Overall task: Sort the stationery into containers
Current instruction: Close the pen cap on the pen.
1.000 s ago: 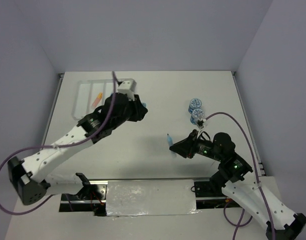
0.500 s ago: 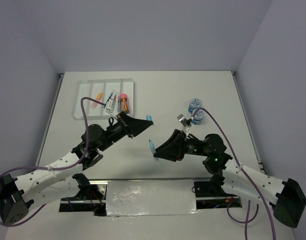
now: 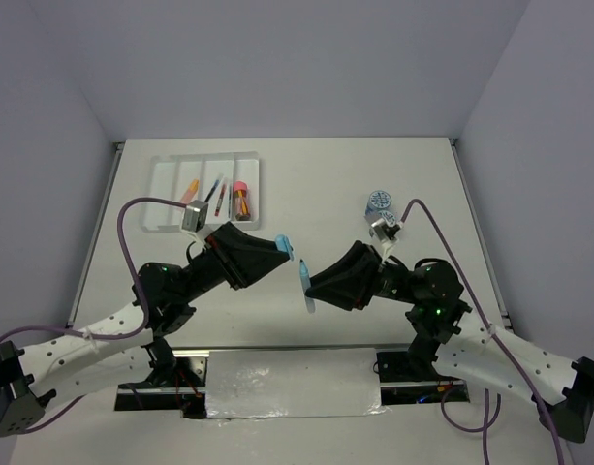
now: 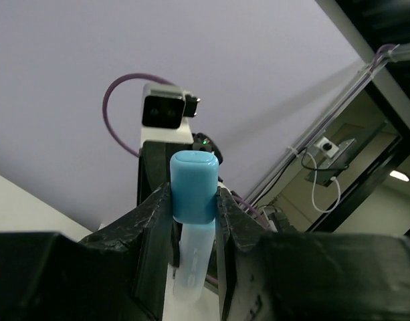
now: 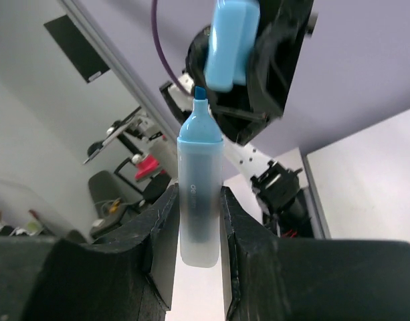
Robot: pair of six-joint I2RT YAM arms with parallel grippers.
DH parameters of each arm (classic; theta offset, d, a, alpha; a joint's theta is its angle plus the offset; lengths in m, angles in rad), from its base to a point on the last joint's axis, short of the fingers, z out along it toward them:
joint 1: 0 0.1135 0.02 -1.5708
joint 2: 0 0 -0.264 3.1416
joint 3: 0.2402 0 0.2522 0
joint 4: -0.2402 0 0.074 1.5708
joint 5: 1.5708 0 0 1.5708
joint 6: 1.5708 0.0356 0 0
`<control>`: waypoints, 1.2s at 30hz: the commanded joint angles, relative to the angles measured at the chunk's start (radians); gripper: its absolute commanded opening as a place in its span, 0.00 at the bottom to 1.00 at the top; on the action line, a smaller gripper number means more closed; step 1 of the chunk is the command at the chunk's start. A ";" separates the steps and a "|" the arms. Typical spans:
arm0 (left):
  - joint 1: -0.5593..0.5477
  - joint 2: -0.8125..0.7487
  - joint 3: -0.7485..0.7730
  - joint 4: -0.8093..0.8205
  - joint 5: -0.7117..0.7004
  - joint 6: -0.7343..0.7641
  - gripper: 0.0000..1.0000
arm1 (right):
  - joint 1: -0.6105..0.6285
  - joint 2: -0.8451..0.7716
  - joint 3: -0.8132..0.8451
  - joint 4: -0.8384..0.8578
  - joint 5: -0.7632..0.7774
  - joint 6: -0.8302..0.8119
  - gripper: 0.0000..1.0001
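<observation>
Holding a blue cap (image 4: 193, 184) pinched in my left gripper (image 3: 279, 243) and the pale blue tube (image 5: 199, 194) clamped in my right gripper (image 3: 311, 283), both raised over the table's (image 3: 374, 174) near middle.
The tube's long axis runs out past my right fingers, with its bare tip aimed at the cap, just apart. If the two are slightly misaligned, I judge the tip could jam on the cap's rim or twist the tube in my grip. The tray (image 3: 164, 194) lies well apart, far left.

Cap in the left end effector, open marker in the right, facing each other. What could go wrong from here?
1. In the right wrist view the cap sits to one side of the tip of the marker; a push could miss.
2. The right end effector grips only the marker's lower body, so contact may slide or tilt it.
</observation>
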 commanded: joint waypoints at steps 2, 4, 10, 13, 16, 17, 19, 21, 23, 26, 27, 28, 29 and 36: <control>-0.048 -0.039 0.075 -0.098 -0.051 0.129 0.00 | 0.011 -0.007 0.098 -0.155 0.087 -0.091 0.00; -0.060 -0.039 0.080 -0.104 -0.057 0.143 0.00 | 0.013 0.008 0.106 -0.168 0.089 -0.097 0.00; -0.074 -0.045 0.113 -0.151 -0.094 0.189 0.00 | 0.047 0.018 0.109 -0.207 0.121 -0.115 0.00; -0.077 -0.050 0.133 -0.181 -0.114 0.215 0.00 | 0.077 0.018 0.107 -0.226 0.152 -0.132 0.00; -0.079 -0.056 0.147 -0.217 -0.140 0.240 0.00 | 0.097 0.019 0.101 -0.232 0.170 -0.138 0.00; -0.080 -0.057 0.152 -0.227 -0.143 0.250 0.00 | 0.108 0.019 0.101 -0.227 0.176 -0.140 0.00; -0.082 -0.059 0.155 -0.245 -0.148 0.255 0.00 | 0.116 0.024 0.109 -0.234 0.186 -0.151 0.00; -0.083 -0.060 0.146 -0.239 -0.142 0.257 0.00 | 0.117 0.019 0.124 -0.250 0.199 -0.160 0.00; -0.086 -0.065 0.140 -0.237 -0.139 0.260 0.00 | 0.119 0.015 0.141 -0.269 0.209 -0.174 0.00; -0.089 -0.063 0.135 -0.233 -0.123 0.264 0.00 | 0.116 0.013 0.158 -0.287 0.221 -0.186 0.00; -0.091 -0.060 0.136 -0.228 -0.114 0.269 0.00 | 0.117 0.019 0.164 -0.296 0.230 -0.189 0.00; -0.091 -0.051 0.140 -0.231 -0.100 0.270 0.00 | 0.119 0.022 0.175 -0.307 0.235 -0.195 0.00; -0.094 -0.048 0.143 -0.227 -0.094 0.277 0.00 | 0.117 0.027 0.179 -0.316 0.235 -0.198 0.00; -0.103 -0.053 0.138 -0.236 -0.097 0.307 0.00 | 0.117 0.015 0.192 -0.316 0.219 -0.206 0.00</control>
